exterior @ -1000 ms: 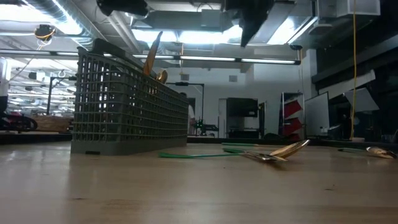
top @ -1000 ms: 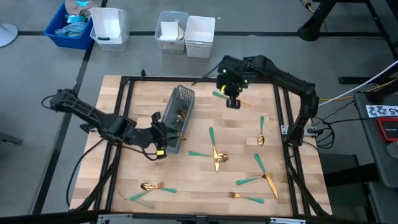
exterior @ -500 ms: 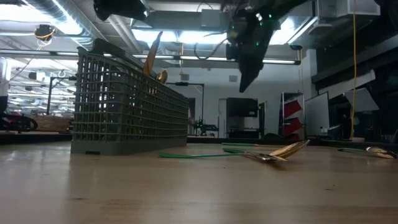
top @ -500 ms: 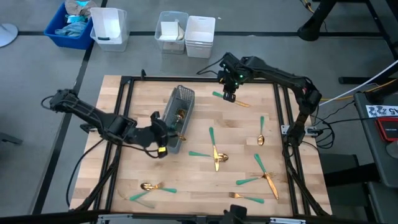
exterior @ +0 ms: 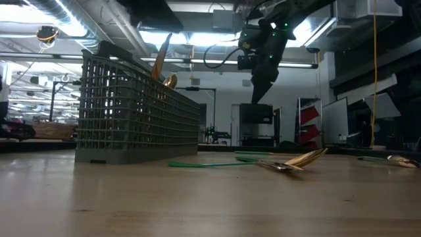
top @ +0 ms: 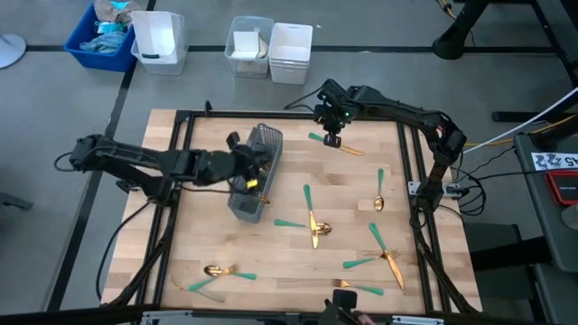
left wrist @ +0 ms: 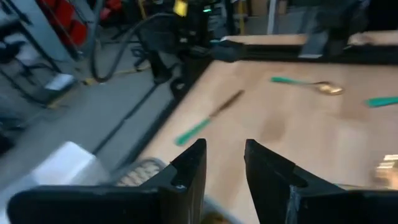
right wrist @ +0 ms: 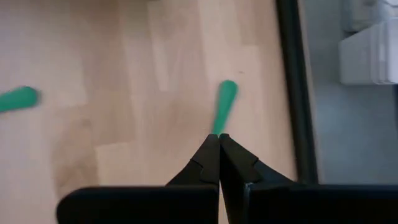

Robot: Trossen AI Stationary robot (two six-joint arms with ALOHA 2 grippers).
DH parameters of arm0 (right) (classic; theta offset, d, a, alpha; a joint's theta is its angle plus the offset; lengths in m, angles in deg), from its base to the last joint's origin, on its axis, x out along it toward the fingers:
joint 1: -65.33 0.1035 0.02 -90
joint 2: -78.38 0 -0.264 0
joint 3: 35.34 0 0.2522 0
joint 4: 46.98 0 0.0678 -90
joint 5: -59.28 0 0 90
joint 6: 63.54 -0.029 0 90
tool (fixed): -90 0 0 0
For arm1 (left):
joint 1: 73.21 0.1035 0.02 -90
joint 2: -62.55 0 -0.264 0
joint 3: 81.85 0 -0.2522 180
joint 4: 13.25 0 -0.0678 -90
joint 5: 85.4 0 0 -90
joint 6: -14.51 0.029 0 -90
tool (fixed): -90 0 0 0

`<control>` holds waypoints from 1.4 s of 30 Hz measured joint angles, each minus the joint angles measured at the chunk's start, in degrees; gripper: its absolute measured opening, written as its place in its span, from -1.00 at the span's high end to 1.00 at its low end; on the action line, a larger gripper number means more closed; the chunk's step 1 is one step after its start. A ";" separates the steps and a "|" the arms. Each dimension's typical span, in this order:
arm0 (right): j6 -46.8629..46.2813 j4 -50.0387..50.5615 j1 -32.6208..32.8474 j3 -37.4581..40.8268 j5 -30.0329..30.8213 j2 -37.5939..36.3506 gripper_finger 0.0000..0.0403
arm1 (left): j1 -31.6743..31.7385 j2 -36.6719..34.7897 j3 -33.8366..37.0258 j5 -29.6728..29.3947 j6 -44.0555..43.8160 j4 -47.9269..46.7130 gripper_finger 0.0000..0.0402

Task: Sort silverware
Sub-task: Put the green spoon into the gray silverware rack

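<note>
Over the caddy, near the desk's left-centre, the left gripper hangs with its fingers a little apart and nothing between them. That grey mesh caddy lies at a slant towards the far edge, and gold heads of silverware already stand up out of it.

Near the far edge, right of centre, the right gripper points down with its fingers pressed together, empty. Its tip hangs well above the teal handle of a knife lying flat on the wood.

Loose pieces are scattered over the rest of the desk. A spoon lies near the right edge. A pair crossed over each other sits in the middle. Another crossed pair lies towards the near right corner, with a fork close to the near edge below it. Two more pieces lie close to the near edge on the left.
</note>
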 joint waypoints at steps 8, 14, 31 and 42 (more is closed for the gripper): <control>0.23 0.11 -0.28 0.00 2.31 0.00 0.98 | 10.54 2.46 0.00 12.64 3.08 0.08 0.22; 0.22 0.13 -0.17 0.00 2.31 0.00 0.98 | 15.27 2.28 0.04 20.66 8.94 -2.08 0.12; -0.31 0.13 -0.17 0.00 2.29 0.00 0.98 | 23.98 2.24 -5.66 34.58 18.98 -9.96 0.28; -0.68 0.13 -0.17 0.00 1.90 0.00 0.98 | 24.04 9.76 -19.25 38.36 18.96 -20.82 0.35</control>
